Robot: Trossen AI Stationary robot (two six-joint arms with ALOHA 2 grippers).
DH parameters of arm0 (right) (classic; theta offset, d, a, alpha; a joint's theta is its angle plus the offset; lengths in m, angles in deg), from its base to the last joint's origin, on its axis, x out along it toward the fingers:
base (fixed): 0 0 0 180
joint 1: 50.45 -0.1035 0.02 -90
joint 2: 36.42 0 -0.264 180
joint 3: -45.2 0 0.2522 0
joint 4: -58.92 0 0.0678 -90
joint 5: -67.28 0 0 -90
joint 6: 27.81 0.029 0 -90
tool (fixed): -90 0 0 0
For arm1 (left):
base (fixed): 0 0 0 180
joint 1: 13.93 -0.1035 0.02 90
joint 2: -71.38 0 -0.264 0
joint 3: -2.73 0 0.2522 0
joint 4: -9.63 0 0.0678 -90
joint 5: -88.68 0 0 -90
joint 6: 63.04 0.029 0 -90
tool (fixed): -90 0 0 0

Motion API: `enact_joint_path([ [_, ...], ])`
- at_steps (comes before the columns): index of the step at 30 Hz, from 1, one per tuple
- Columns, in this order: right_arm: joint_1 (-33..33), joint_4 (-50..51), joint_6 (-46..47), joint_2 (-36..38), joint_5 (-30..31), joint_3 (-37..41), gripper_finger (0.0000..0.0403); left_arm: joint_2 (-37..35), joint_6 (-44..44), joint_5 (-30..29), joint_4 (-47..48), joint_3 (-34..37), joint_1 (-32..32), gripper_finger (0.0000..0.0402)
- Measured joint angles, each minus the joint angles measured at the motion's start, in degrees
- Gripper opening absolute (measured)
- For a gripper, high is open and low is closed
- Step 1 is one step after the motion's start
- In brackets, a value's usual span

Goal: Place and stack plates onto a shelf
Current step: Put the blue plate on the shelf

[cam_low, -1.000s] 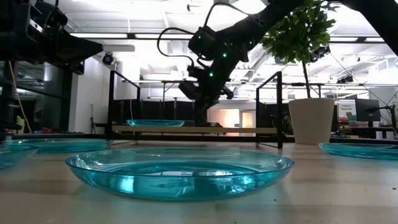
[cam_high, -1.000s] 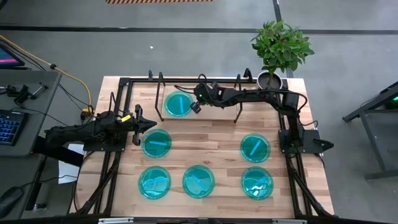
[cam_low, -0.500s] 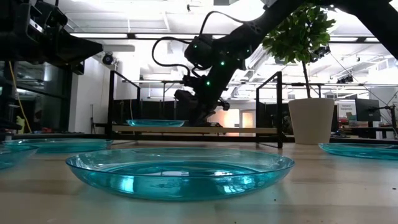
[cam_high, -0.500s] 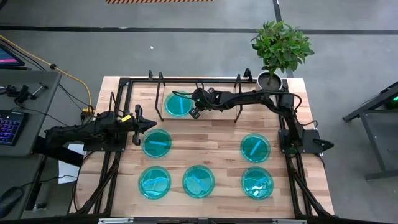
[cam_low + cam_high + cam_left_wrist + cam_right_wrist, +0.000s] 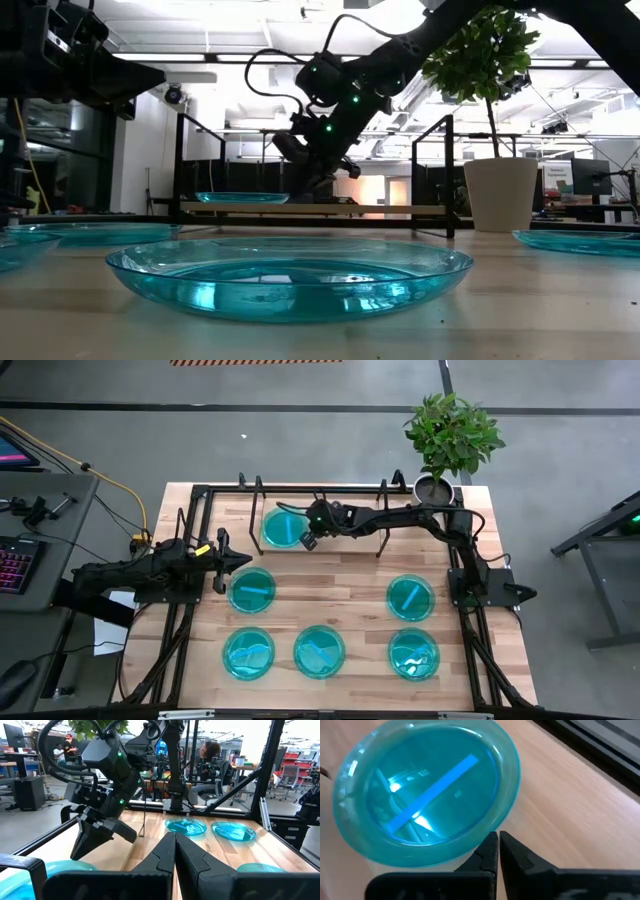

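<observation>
One plate on the shelf, five waiting on the desk

The right end effector hangs at the rim of the one plate already lying on the shelf along the desk's far edge. In the right wrist view its fingers are pressed together with nothing between them, just off that plate's rim. By this showing the job is barely begun: five plates lie flat on the desk, three along the near edge and two in the middle row. The left end effector waits near the left edge with its fingers likewise closed on nothing. Only the low view shows the shelved plate sitting raised above the desktop; only the high view counts all six.
</observation>
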Motion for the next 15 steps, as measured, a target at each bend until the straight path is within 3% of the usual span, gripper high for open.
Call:
enact_joint_path([
  [9, 0.0, -1.6, -0.8, 0.0, 0.4, 0.0, 0.0, 0.0, 0.0, 0.0, 0.0, 0.0, 0.0, 0.0],
  [15, 0.2, 4.9, -5.5, 3.0, 5.4, 0.0, 0.0, 0.0, 0.0, 0.0, 0.0, 0.0, 0.0, 0.0],
])
